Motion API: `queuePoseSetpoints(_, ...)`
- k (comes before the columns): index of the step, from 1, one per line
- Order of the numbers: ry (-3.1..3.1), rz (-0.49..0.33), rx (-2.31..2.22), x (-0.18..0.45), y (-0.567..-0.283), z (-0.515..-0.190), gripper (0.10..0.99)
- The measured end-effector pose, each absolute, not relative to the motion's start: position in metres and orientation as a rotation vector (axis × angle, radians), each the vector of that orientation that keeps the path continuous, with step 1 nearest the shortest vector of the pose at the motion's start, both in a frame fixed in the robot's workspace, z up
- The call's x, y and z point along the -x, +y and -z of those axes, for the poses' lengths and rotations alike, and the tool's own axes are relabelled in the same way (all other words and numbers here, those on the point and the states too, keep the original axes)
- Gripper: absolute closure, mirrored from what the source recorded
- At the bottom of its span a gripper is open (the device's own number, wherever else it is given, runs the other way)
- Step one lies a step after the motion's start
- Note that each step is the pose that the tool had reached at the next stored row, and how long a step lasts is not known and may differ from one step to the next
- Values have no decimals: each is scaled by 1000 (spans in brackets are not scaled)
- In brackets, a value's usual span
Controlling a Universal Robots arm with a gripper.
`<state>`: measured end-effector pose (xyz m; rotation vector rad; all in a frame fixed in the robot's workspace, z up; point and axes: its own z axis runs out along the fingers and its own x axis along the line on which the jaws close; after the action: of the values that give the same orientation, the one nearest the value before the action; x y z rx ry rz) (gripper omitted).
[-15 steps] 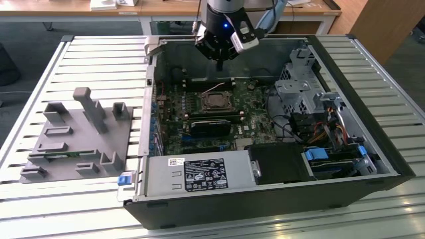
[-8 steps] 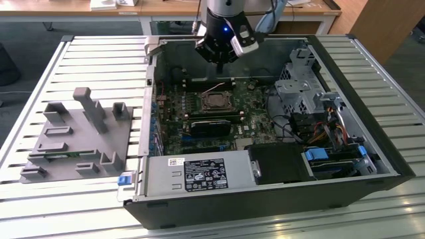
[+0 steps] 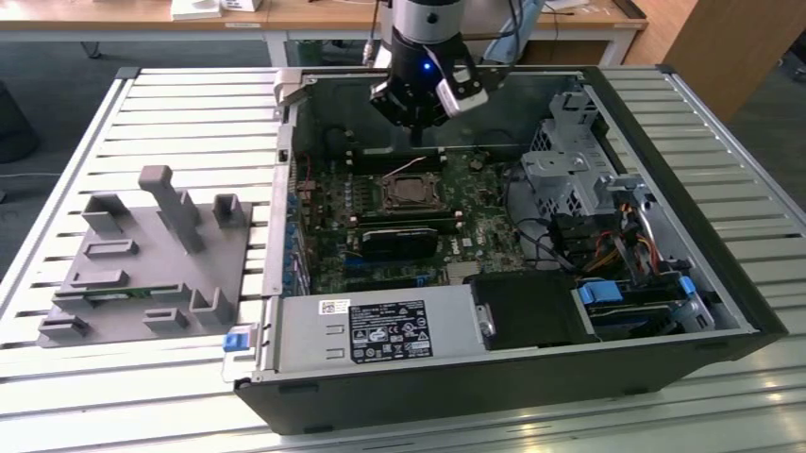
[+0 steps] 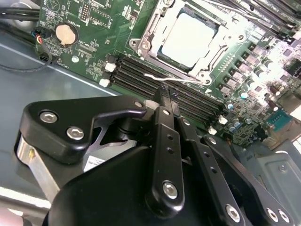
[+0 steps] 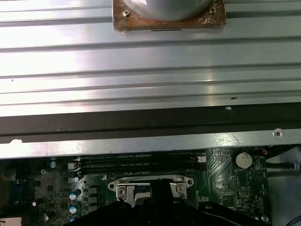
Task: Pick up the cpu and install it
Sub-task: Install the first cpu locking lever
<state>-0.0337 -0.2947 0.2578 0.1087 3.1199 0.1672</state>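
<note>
Slatted metal bench (image 3: 151, 113) carries an open computer case (image 3: 705, 311), with a grey fixture tray (image 3: 139, 274) lying on the exterior view's left. Nearest inside the case: a power supply (image 3: 377, 330) with a label. Beyond it, the green motherboard (image 3: 478, 236) and its socket (image 3: 409, 193). The second wrist view adds what the exterior view leaves unclear: the cpu (image 4: 188, 40), shiny and square, lies seated within the socket frame, beside the memory slots (image 4: 155, 87) and a coin cell (image 4: 65, 34). Gripper (image 3: 417, 137) hangs over the board's far edge; jaws drawn together, holding nothing, clear of the cpu.
</note>
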Motion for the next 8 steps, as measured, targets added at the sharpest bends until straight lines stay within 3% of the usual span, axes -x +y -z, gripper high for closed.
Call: queuePoseSetpoints(8, 3118, -168, -108, 35, -295, -254, 965)
